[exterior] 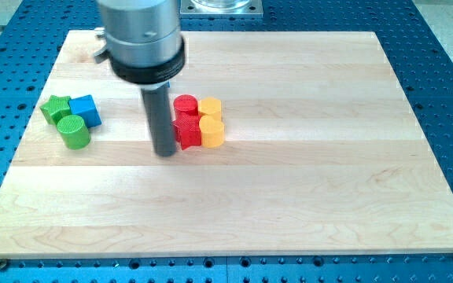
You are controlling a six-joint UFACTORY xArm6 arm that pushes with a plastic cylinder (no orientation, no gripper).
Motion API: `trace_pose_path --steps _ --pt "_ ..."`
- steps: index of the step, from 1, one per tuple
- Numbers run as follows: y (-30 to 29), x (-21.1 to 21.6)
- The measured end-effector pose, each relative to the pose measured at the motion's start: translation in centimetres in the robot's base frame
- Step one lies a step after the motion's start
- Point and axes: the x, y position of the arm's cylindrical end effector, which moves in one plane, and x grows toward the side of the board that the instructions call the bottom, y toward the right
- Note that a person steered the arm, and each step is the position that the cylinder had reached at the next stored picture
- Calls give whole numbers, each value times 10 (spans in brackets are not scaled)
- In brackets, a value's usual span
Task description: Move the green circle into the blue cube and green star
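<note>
The green circle (74,131) stands at the view's left on the wooden board (289,196). It touches the blue cube (86,109) just above it on the right and the green star (55,108) above it on the left. The star and cube sit side by side. My tip (165,152) rests on the board well to the right of these three, right beside the left edge of a red star-like block (186,132).
A red cylinder (185,105) stands above the red star-like block. A yellow block (210,108) and another yellow block (211,132) stand to their right, the four packed in a square. The arm's grey housing (143,35) hangs over the board's top left.
</note>
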Motion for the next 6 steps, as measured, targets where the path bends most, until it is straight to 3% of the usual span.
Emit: trace_pose_path --steps 1,2,3,4,5,6 --pt "-81 16" --pt "-103 -22" --pt "-113 -24" --pt "-87 -34" --pt "-18 -103" --pt "1 -158"
